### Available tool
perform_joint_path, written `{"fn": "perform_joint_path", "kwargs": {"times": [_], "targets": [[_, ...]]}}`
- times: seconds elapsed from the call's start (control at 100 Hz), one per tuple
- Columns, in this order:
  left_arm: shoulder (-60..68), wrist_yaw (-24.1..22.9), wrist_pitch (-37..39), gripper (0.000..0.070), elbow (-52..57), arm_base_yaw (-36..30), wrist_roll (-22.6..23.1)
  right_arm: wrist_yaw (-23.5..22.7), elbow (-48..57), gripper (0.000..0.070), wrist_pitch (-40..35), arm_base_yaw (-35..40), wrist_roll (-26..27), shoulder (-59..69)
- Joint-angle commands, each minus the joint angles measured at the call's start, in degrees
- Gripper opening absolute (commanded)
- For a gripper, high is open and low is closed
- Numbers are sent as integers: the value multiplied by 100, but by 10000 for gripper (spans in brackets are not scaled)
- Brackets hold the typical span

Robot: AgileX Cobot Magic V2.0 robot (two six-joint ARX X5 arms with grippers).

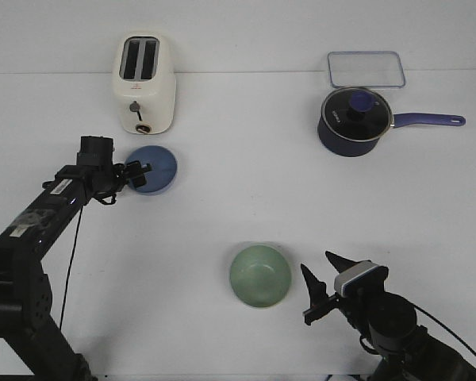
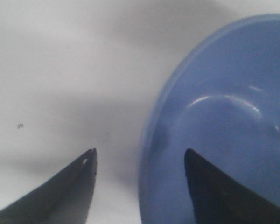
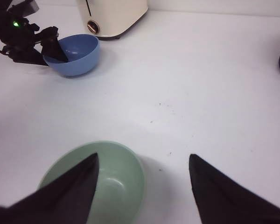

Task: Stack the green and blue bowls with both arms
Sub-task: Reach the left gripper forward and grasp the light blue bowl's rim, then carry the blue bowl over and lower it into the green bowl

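The blue bowl (image 1: pixel 154 169) sits on the white table in front of the toaster. My left gripper (image 1: pixel 140 175) is open and straddles its left rim, one finger inside the bowl (image 2: pixel 233 140) and one outside. The bowl also shows in the right wrist view (image 3: pixel 74 54). The green bowl (image 1: pixel 259 275) sits near the front middle of the table. My right gripper (image 1: pixel 318 286) is open just to its right. In the right wrist view one finger (image 3: pixel 70 193) hangs over the green bowl (image 3: pixel 116 179) and the other stands outside its rim.
A cream toaster (image 1: pixel 143 82) stands at the back left, right behind the blue bowl. A dark navy saucepan with a glass lid (image 1: pixel 354 120) stands at the back right, handle pointing right. A clear rectangular lid (image 1: pixel 366 69) lies behind it.
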Motion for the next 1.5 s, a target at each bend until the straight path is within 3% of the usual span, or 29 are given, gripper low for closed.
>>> {"fn": "perform_joint_path", "kwargs": {"times": [0.0, 0.06, 0.29, 0.47, 0.65, 0.78, 0.9, 1.01, 1.27, 1.36, 1.49], "targets": [[133, -11, 72, 106, 144, 9, -11, 15, 22, 400, 68, 52, -66, 28], [107, -31, 109, 0, 144, 9, 20, 15, 22, 400, 66, 52, -66, 28], [-372, -59, 31, 10, 144, -66, 378, 17, 22, 400, 2, 52, -70, 28], [-1357, 295, -409, 10, 142, -437, 708, 39, 22, 400, 7, 52, -70, 28], [-2214, 892, -699, 9, -90, -1451, 721, 39, 22, 400, 103, 52, -70, 28], [-2461, 944, -588, 9, -494, -2487, 455, 39, 22, 400, 98, 52, -76, 28], [-2420, 892, -221, 9, -848, -3407, 227, 39, 22, 400, 83, 52, -101, 28], [-2232, 424, -98, 9, -962, -4054, 136, 37, 22, 400, 85, 50, -114, 28], [-1733, 243, -129, 12, -962, -4535, 114, 37, 22, 400, 83, 48, -118, 28], [-1637, 245, -153, 43, -962, -4546, 118, 37, 22, 400, 83, 48, -118, 28], [-1631, 243, -125, 306, -962, -4544, 120, 35, 22, 400, 81, 48, -118, 28]]}}
